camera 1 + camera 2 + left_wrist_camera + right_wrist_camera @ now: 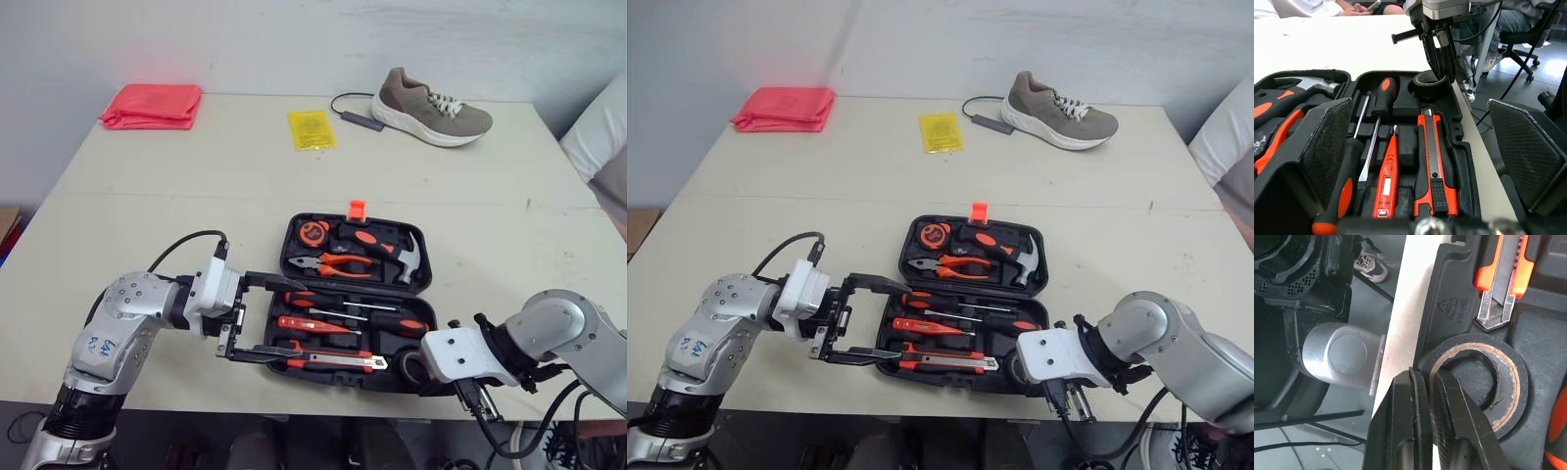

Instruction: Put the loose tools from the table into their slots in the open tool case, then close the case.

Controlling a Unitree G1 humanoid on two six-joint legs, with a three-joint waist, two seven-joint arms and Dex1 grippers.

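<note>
**Last piece goes in:** The robot's right pincer [1425,382] is clamped on the wall of a black tape roll [1511,382], with one finger inside the ring and one outside. It holds the roll at the round recess in the near right corner of the open tool case [290,241]. Gripping the wall rather than spanning the whole roll looks meant to let it drop flat into its well without the fingers fouling the moulded sides. The roll lies flat with a pale brown cardboard core inside glossy black windings. It seems all but seated, though whether it is fully down cannot be told.

At the case's left end the left pincer [284,320] is spread wide and holds nothing. Its fingers straddle the front half from hinge side to near edge, apparently to steady the case or to be ready to fold it. Whether they touch the case cannot be told.

An orange utility knife [328,362] lies just beside the roll in the case's front half, with orange-and-black screwdrivers [362,313] behind it. A hammer [397,257], pliers [333,262] and a tape measure [313,232] sit in the lid half.

On the counter [196,196], a shoe [431,108], a pink cloth [152,105] and a yellow packet [312,129] lie well beyond the case's far side. With most slots in view filled, closing the lid looks like the main step left.
</note>
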